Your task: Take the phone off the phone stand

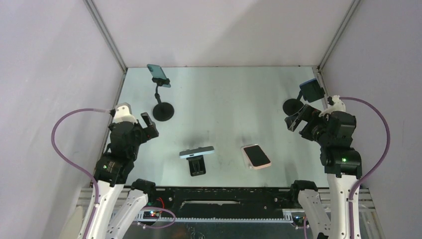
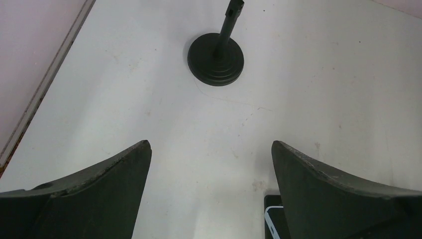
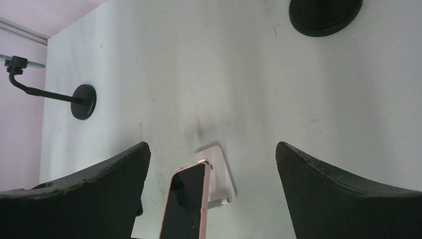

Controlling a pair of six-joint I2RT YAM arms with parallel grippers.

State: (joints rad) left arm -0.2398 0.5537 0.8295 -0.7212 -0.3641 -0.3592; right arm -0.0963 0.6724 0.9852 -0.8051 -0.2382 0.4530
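A pink phone (image 1: 257, 156) leans on a white stand (image 1: 247, 158) at the front centre-right. In the right wrist view the phone (image 3: 186, 201) and its stand (image 3: 221, 174) lie below and between my open right fingers. A light-blue phone (image 1: 197, 152) rests on a black stand (image 1: 198, 166) at the front centre; its corner (image 2: 272, 223) shows beside my right-hand finger in the left wrist view. My left gripper (image 1: 149, 124) (image 2: 210, 144) is open and empty above bare table. My right gripper (image 1: 293, 122) (image 3: 213, 145) is open and empty.
A teal phone (image 1: 158, 74) sits on a gooseneck stand with a round black base (image 1: 163, 111) (image 2: 215, 59) at the back left. A blue phone (image 1: 312, 90) sits on another round-based stand (image 1: 292, 106) (image 3: 326, 12) at the back right, close to my right gripper. Walls enclose the table.
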